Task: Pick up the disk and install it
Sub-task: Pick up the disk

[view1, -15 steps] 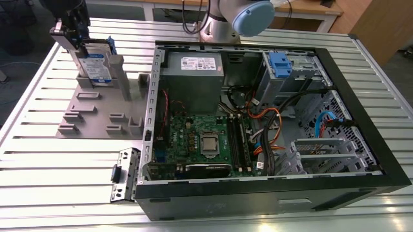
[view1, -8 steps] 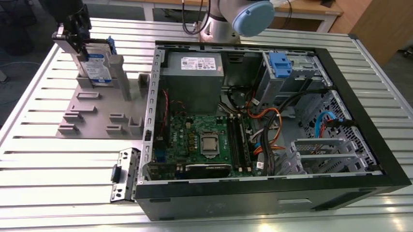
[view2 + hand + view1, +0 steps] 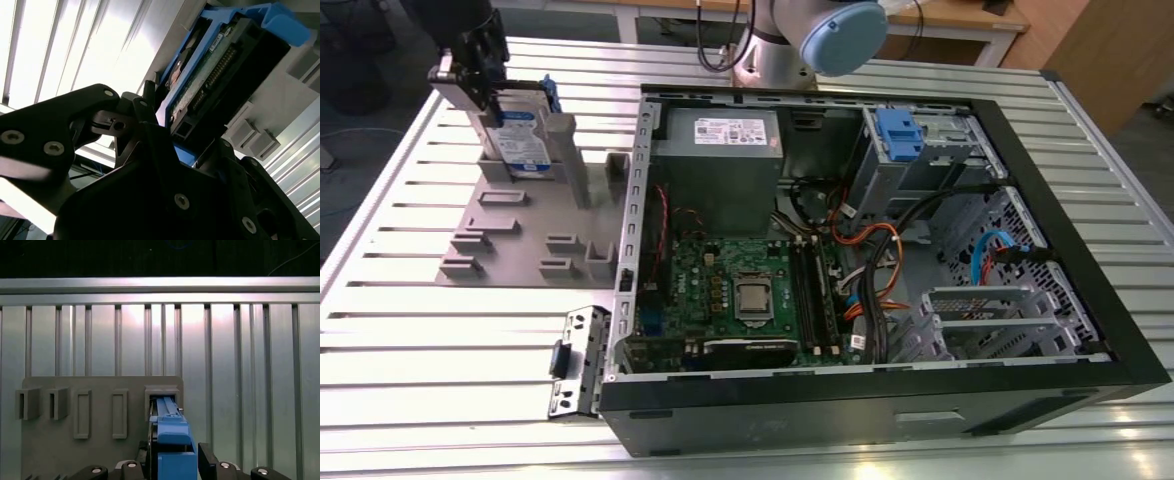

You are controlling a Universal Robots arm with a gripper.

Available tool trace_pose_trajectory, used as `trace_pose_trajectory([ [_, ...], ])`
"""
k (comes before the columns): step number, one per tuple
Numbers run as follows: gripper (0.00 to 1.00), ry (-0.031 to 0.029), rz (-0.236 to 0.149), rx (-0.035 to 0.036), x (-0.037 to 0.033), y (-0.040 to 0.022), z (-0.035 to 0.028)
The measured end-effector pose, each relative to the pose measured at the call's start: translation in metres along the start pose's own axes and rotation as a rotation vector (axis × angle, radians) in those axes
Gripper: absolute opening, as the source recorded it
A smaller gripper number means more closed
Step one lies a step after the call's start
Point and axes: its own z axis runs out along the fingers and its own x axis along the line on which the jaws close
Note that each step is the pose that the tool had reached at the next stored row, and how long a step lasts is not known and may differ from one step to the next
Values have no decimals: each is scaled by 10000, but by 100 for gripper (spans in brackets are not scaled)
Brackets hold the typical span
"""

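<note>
Your open computer case (image 3: 854,420) lies near and right on the desk (image 3: 454,380). Left of it sits a grey fixture plate (image 3: 520,230). At the plate's far end the disk (image 3: 520,135) stands upright in a slot. Your gripper (image 3: 487,95) is part open around its top edge.

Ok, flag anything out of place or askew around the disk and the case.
Nothing spilled or broken. The disk stands upright in the grey holder, with the gripper at its top. One oddity: a metal bracket juts outward from a corner of the open computer case, on the exterior view's left.
</note>
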Motion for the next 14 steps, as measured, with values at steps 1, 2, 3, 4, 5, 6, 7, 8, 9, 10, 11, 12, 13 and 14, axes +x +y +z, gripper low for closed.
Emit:
trace_pose_trajectory([
  [1, 51, 0, 0, 0, 0, 0, 0],
  [2, 45, 2, 0, -1, 0, 0, 0],
  [3, 45, 1, 1, -2, 0, 0, 0],
  [4, 39, -2, 0, 1, 0, 0, 1],
  [5, 36, -1, 0, 1, 0, 0, 1],
  [6, 36, 0, 0, 1, 0, 0, 1],
  [7, 36, 0, 0, 1, 0, 0, 1],
  [8, 36, 0, 0, 0, 0, 0, 1],
  [9, 36, 0, 0, 0, 0, 0, 1],
  [10, 36, 0, 0, 0, 0, 0, 1],
  [11, 36, 0, 0, 0, 0, 0, 2],
  [12, 36, 0, -1, 0, 0, 0, 2],
  [13, 36, 0, 0, 0, 0, 0, 2],
  [14, 36, 0, 0, 0, 0, 0, 2],
])
